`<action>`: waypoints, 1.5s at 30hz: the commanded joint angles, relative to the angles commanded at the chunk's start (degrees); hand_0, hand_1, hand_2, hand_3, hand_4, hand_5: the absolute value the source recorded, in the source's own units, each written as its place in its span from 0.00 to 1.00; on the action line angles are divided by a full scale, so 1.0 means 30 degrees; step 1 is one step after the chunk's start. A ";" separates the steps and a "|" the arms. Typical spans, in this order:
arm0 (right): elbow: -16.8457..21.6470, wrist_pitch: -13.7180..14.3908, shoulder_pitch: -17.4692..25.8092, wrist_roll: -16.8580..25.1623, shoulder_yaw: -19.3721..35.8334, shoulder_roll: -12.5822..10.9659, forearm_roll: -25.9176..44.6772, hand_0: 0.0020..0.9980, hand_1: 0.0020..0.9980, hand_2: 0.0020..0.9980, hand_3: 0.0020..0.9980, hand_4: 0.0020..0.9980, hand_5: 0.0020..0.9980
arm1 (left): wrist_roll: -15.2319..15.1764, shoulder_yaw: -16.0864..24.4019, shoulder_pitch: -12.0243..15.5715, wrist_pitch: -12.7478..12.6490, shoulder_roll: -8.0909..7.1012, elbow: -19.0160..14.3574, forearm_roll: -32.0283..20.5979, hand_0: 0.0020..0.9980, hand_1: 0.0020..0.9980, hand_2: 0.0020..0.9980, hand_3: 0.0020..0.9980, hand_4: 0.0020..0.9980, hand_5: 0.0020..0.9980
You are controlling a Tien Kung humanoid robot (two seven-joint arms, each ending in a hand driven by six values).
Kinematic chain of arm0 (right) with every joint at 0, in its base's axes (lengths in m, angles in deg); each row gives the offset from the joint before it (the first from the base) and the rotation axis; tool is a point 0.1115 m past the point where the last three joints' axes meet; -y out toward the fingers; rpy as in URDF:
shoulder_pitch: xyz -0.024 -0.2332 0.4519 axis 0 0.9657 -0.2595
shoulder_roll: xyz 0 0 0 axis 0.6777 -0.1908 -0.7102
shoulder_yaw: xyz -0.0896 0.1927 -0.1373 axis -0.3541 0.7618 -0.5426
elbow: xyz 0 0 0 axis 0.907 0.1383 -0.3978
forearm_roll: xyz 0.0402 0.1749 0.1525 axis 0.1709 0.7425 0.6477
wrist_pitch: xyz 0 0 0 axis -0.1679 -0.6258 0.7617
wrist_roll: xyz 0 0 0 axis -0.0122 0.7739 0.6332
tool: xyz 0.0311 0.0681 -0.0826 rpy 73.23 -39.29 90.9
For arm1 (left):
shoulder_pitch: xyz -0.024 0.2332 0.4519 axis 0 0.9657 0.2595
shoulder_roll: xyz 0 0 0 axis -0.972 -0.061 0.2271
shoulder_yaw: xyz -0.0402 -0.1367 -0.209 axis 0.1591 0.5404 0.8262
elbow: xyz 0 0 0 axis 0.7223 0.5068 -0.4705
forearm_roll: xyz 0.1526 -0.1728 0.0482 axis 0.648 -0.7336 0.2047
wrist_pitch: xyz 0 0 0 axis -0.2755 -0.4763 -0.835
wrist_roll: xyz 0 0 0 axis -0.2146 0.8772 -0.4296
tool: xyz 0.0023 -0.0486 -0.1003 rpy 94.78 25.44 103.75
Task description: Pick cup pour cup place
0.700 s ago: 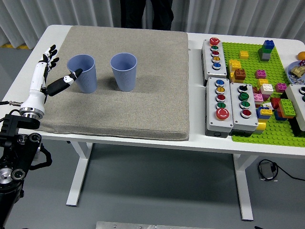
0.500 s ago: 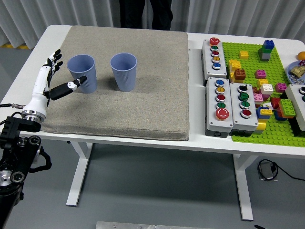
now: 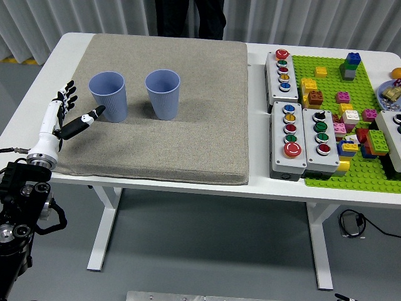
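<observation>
- Your left hand [image 3: 62,116] hangs open and empty, just left of the left cup [image 3: 109,95].
- Both cups stand upright on the counter's mat [image 3: 156,144]; you cannot tell whether pouring is done.

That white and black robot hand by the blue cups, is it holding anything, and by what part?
Nothing is held. The white and black left hand is open beside the left blue ribbed plastic cup, its thumb pointing toward the cup, apart from it.
</observation>
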 joint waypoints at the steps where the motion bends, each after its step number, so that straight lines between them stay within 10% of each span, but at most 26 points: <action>1: 0.0000 -0.0001 0.0000 0.0005 -0.0014 -0.0001 0.0022 0.66 0.65 0.66 0.64 0.49 0.13 | -0.0074 -0.0081 -0.0029 -0.0001 0.0017 0.0091 -0.0112 0.93 0.94 1.00 1.00 1.00 0.45; 14: 0.0000 -0.0026 -0.0085 0.0054 -0.0197 0.0125 0.0289 0.66 0.65 0.67 0.64 0.49 0.13 | -0.1539 -0.0447 -0.0790 0.0309 0.0570 0.1354 -0.2821 0.89 0.92 1.00 1.00 1.00 0.45; 38: 0.0000 -0.0052 0.0098 -0.0033 0.0003 0.0181 -0.0151 0.66 0.65 0.67 0.63 0.49 0.13 | -0.1762 -0.1127 -0.1188 -0.0115 0.0556 0.2636 -0.2272 0.90 0.92 1.00 1.00 1.00 0.47; 39: 0.0000 -0.0050 0.0085 -0.0028 -0.0013 0.0178 -0.0118 0.66 0.65 0.67 0.63 0.49 0.13 | -0.1785 -0.1136 -0.1220 -0.0104 0.0551 0.2635 -0.2267 0.89 0.92 1.00 1.00 0.98 0.33; 45: 0.0000 -0.0045 0.0013 0.0015 -0.0097 0.0153 0.0066 0.66 0.65 0.67 0.63 0.49 0.13 | -0.1808 -0.1097 -0.1371 -0.0038 0.0483 0.2520 -0.2032 0.89 0.92 1.00 1.00 0.96 0.22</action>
